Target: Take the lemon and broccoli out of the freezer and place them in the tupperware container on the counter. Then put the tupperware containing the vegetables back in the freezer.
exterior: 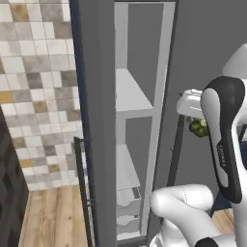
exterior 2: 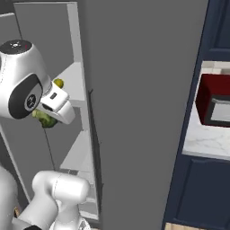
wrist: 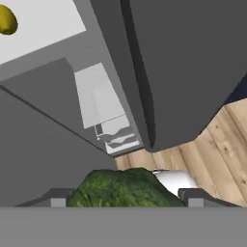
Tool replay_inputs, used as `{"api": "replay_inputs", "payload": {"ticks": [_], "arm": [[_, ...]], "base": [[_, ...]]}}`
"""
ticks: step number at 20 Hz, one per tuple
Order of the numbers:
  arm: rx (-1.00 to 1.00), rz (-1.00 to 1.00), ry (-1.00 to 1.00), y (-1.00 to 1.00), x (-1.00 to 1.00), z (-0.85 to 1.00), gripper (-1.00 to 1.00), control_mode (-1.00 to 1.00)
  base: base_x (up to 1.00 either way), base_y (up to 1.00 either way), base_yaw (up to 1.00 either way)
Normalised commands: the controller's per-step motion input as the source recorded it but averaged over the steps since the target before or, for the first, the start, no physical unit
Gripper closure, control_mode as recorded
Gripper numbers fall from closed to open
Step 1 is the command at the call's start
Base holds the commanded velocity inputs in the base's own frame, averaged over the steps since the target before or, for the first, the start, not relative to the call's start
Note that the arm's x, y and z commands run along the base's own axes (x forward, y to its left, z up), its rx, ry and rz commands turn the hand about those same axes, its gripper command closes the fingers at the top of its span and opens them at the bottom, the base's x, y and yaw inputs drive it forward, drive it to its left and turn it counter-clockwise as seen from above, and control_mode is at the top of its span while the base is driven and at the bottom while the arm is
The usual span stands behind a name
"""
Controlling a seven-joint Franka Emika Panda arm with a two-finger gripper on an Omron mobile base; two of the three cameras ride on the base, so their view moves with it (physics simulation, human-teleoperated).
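Broccoli [wrist: 126, 189] between gripper [wrist: 126, 197] fingers, lemon [wrist: 6, 20] on freezer [wrist: 43, 29] shelf

Wall [exterior: 38, 91] clad in small beige, grey and tan mosaic tiles. Light wood plank floor [exterior: 53, 217]. Dark navy cabinets [exterior 2: 197, 188] on the right; a red microwave [exterior 2: 215, 101] sits there.

Lemon [wrist: 6, 20] on freezer [exterior: 140, 96] shelf, broccoli [wrist: 123, 189] below.
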Motion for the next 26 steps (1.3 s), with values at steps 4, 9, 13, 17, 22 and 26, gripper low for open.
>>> {"api": "replay_inputs", "payload": {"ticks": [4,9,13,17,22,26], "arm": [[0.0,0.0,0.0,0.0,0.0,0.0,1.0,1.0],[0.0,0.0,0.0,0.0,0.0,0.0,1.0,1.0],[0.0,0.0,0.0,0.0,0.0,0.0,1.0,1.0],[0.0,0.0,0.0,0.0,0.0,0.0,1.0,1.0],[0.0,0.0,0.0,0.0,0.0,0.0,1.0,1.0],[0.0,0.0,0.0,0.0,0.0,0.0,1.0,1.0]], "base": [[-0.42,-0.98,0.0],[-0.04,-1.0,0.0],[0.04,-1.0,0.04],[0.02,-1.0,0.16],[0.15,-1.0,0.18],[0.31,-1.0,0.17]]}}
